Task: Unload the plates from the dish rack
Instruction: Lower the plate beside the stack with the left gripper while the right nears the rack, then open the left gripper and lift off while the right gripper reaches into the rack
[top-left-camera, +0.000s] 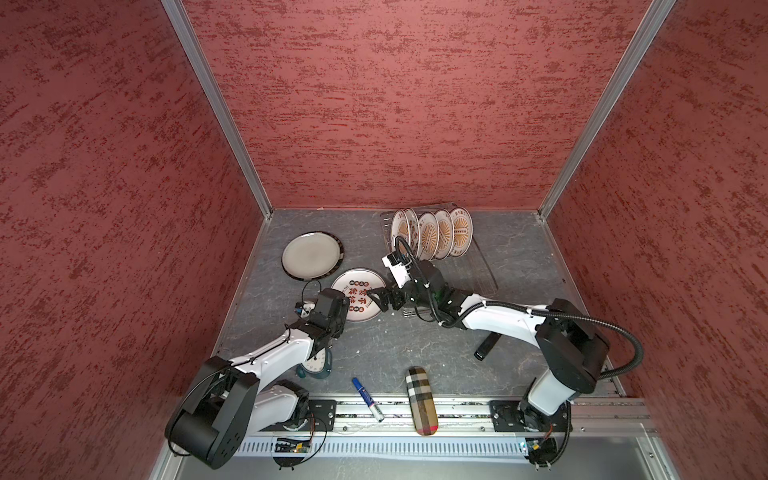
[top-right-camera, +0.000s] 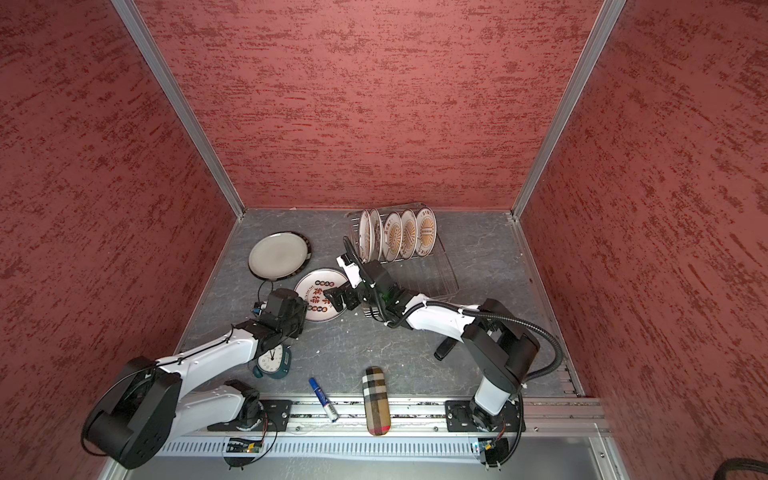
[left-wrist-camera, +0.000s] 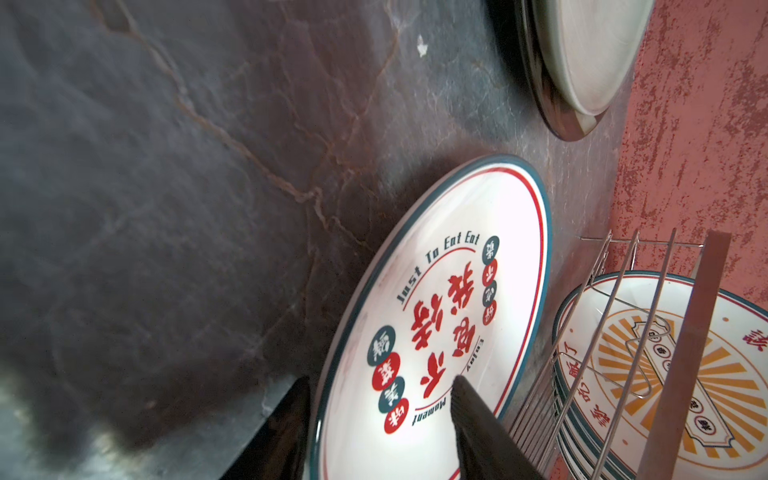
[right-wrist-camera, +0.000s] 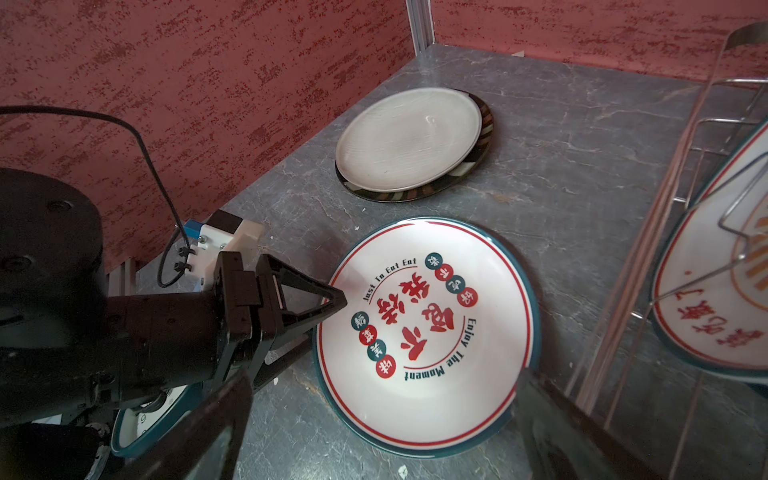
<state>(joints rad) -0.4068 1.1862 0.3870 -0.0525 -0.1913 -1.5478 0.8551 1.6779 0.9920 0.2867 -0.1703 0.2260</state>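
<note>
A white plate with red characters (top-left-camera: 360, 277) (top-right-camera: 318, 279) (left-wrist-camera: 449, 291) (right-wrist-camera: 428, 328) lies flat on the table. My left gripper (top-left-camera: 350, 302) (left-wrist-camera: 381, 380) (right-wrist-camera: 330, 318) is open at its left rim, one finger over the plate's face and the other beside the rim. My right gripper (top-left-camera: 379, 301) (top-right-camera: 336, 300) (right-wrist-camera: 382, 436) stands wide open at the plate's right edge, holding nothing. A grey-white plate (top-left-camera: 311, 255) (right-wrist-camera: 407, 141) with a dark rim lies behind it. Several sunburst plates (top-left-camera: 432, 235) (top-right-camera: 399, 235) stand upright in the wire dish rack (top-left-camera: 478, 274) (top-right-camera: 440, 278) at the back.
A teal alarm clock (top-left-camera: 318, 365) (top-right-camera: 272, 361) sits under the left forearm. A blue marker (top-left-camera: 368, 399) and a plaid case (top-left-camera: 422, 401) lie at the front edge. A black object (top-left-camera: 487, 347) lies under the right arm. Red walls close in three sides.
</note>
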